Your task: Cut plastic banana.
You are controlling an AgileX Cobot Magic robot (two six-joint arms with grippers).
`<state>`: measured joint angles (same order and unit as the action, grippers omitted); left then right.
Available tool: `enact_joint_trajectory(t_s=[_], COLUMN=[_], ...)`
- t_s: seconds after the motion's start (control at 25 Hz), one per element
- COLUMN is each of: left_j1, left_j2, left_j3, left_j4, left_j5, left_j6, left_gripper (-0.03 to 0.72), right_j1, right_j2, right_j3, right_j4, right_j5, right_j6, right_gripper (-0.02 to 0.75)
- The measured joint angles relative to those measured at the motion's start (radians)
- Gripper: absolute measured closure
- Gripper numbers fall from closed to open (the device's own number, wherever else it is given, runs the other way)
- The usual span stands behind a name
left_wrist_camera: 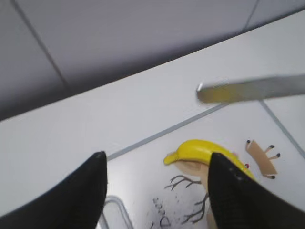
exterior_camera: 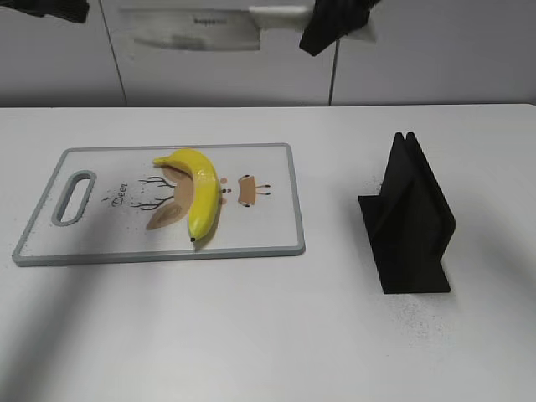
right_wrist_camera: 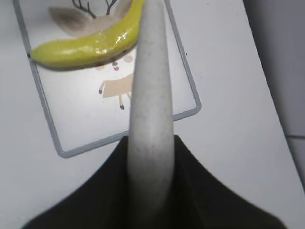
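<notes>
A bright yellow banana (exterior_camera: 199, 194) is being shown on a white cutting board (exterior_camera: 260, 230) edged in grey and printed with a brown deer drawing. A black stand (exterior_camera: 408, 219) is being displayed on the white table (exterior_camera: 251, 335).

One banana (exterior_camera: 199, 191), one knife (exterior_camera: 197, 30) (one board (exterior_camera: 268, 239)).

— Anything readable from where you are?

— On the cutting board (exterior_camera: 276, 239) there's the word "Deer" in black script, printed beside the antler drawing near the handle slot; my left wrist view catches only its first letter at the bottom edge

— And the knife (exterior_camera: 197, 32) I'm holding up?

— A small dark brand mark sits on the blade, too blurred for me to read
</notes>
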<state>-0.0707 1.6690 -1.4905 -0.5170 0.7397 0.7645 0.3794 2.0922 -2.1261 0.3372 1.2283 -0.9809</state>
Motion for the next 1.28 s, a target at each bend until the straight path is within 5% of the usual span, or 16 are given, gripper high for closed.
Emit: enact_joint_trajectory(t_s=[0.16,0.44,0.88,1.28], left_j1=[0.030,0.039,0.040,0.040], left_j2=[-0.046,-0.067,-0.250,-0.585], left_j3=[0.000,0.000,0.193,0.514], left_j4=[0.171,0.342,0.386,0.424], left_j5=[0.093,0.438,0.474,0.480], left_j6=[-0.249,-0.489,-0.532,-0.551], left_gripper=[0.057,0.080,0.107,0.108], right_j1=[0.000,0.000,0.000,0.000], right_j2=[-0.059,-0.163,-0.455,-0.793], right_j3=[0.000,0.008,0.401,0.922], right_j4=[-0.007,-0.117,-0.182,-0.219], right_j5=[0.001,0.002,-0.004,-0.236], right_j6=[0.247,0.638,0.907,1.032], right_gripper=[0.574,0.574,0.574,0.575])
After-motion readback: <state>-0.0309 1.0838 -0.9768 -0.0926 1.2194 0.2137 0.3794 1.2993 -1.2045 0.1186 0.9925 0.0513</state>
